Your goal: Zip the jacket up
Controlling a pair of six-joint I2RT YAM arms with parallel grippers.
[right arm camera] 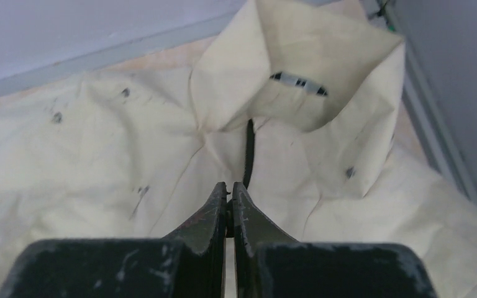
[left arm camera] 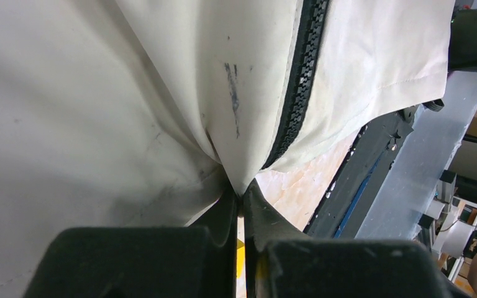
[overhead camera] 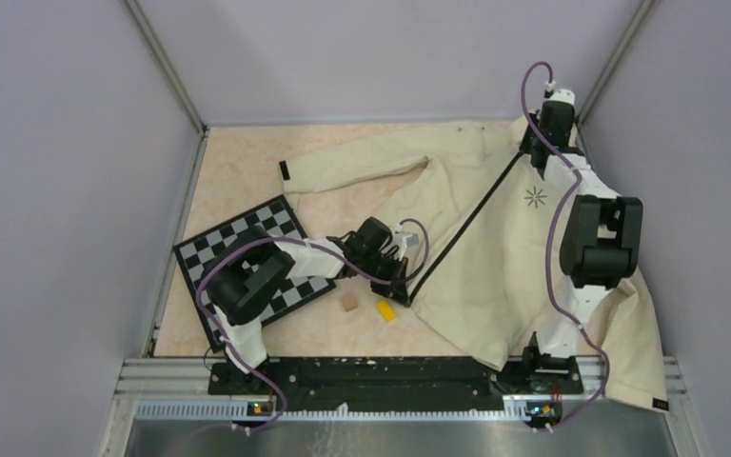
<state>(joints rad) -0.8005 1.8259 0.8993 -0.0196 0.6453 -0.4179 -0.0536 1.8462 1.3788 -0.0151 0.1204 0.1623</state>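
Jacket (overhead camera: 495,276) spread on bench (overhead camera: 238,162), right half, collar (right arm camera: 298,56) at far corner. Left tool (left arm camera: 242,197) clenched on hem (left arm camera: 239,167) beside zipper (overhead camera: 466,226) lower end. Right tool (right arm camera: 230,189) clenched, tips at zipper top below collar; grasp indeterminable.

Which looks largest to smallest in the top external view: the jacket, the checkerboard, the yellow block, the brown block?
1. jacket
2. checkerboard
3. yellow block and brown block: they look alike, not ranked.

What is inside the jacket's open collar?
A small black-and-white label sits inside the collar of the jacket, above the dark zipper. The right gripper covers the zipper below; the label's text is unreadable.
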